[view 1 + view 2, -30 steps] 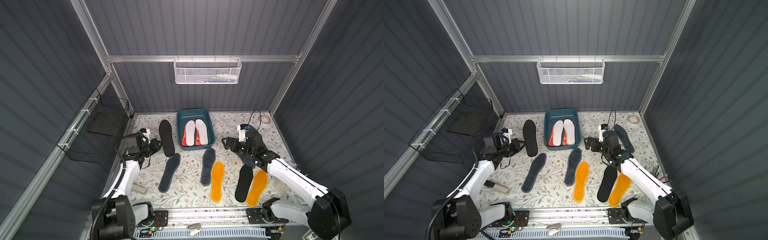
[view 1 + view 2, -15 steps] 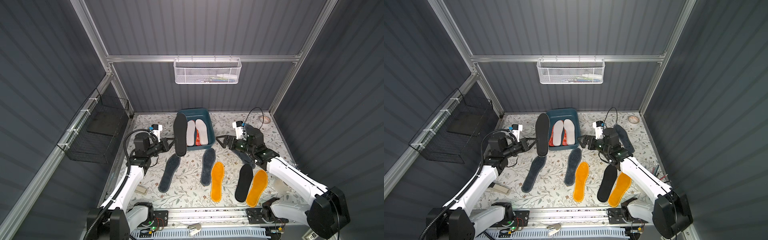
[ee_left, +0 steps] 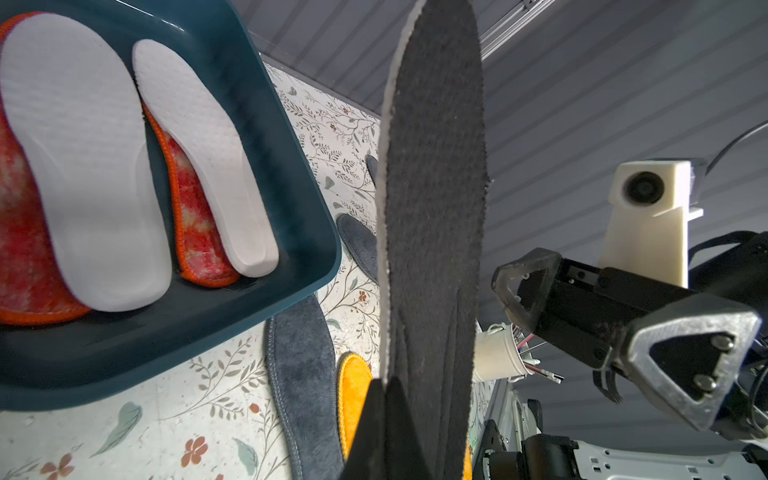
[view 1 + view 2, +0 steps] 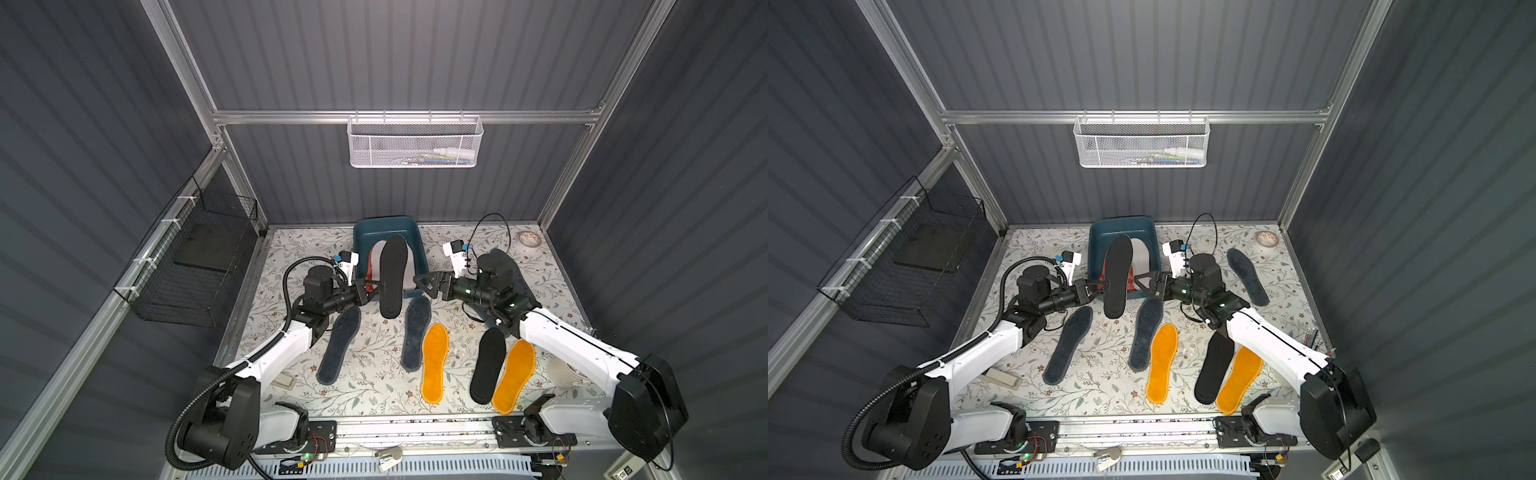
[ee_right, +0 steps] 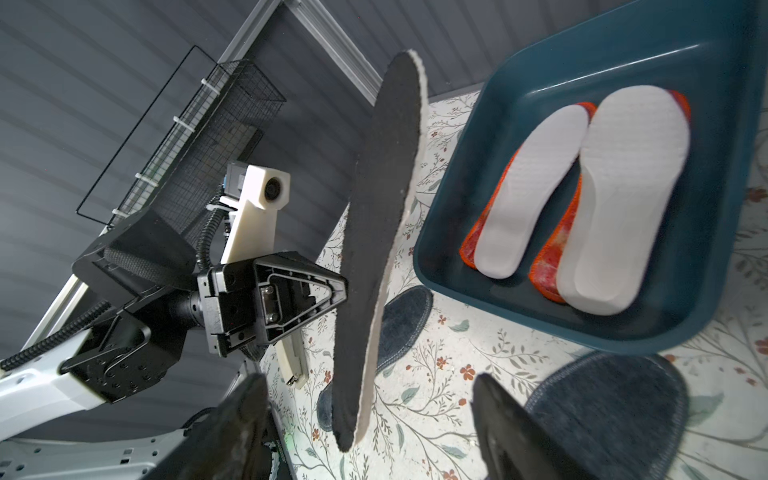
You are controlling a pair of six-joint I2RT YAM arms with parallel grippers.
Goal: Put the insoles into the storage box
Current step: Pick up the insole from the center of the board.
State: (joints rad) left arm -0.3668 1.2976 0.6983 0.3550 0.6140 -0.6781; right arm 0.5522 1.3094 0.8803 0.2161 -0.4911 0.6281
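Note:
My left gripper [image 4: 371,286] is shut on the long edge of a black insole [image 4: 392,276], held on edge in the air over the front rim of the teal storage box [image 4: 384,226]. In the box lie white insoles [image 3: 83,166] on red-orange ones [image 3: 195,232]. My right gripper [image 5: 368,378] is open, its fingers just short of the held insole [image 5: 382,208], to its right, without touching it. On the table lie grey-blue insoles [image 4: 340,345] [image 4: 415,332] [image 4: 1248,276], orange ones [image 4: 434,361] [image 4: 513,376] and a black one [image 4: 488,365].
A white mesh basket [image 4: 415,141] hangs on the back wall and a black wire basket [image 4: 195,266] on the left wall. A tape roll [image 4: 528,239] sits at the back right, a white cup [image 4: 561,370] by the right arm, a small beige device [image 4: 284,380] front left.
My left gripper has lifted the black insole off the table's left side and carried it right, over the box's front rim. My right gripper has moved in toward it and narrowed a little.

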